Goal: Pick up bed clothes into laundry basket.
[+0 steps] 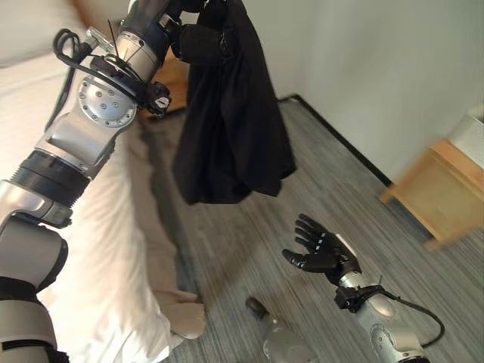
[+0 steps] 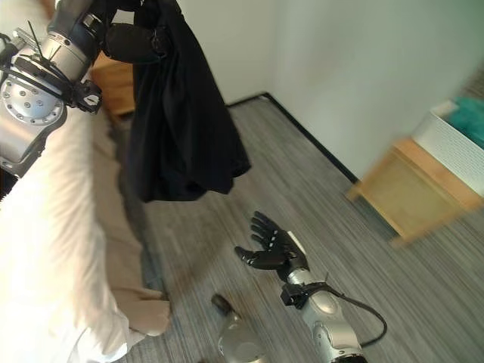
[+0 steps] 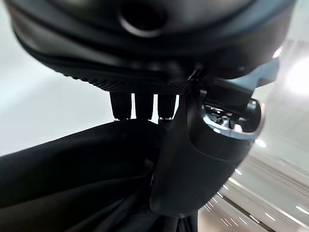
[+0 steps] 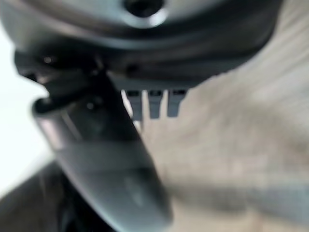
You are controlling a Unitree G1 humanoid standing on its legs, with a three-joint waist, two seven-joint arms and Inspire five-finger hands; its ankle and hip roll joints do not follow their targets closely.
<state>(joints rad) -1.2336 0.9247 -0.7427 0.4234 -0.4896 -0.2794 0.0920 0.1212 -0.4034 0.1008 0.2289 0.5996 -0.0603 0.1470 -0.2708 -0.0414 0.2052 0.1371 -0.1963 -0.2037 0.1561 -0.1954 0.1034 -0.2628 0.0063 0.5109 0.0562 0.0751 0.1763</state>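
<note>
White bed [image 1: 113,249] lower left. Left hand [image 1: 198,41] top centre, fingers clenched round black garment [image 1: 234,128], lifted high so cloth hangs clear of floor [image 1: 318,174]. Right hand [image 1: 321,249] lower centre, fingers spread, empty. White basket [image 2: 461,144] far right, likely drop target.
</note>
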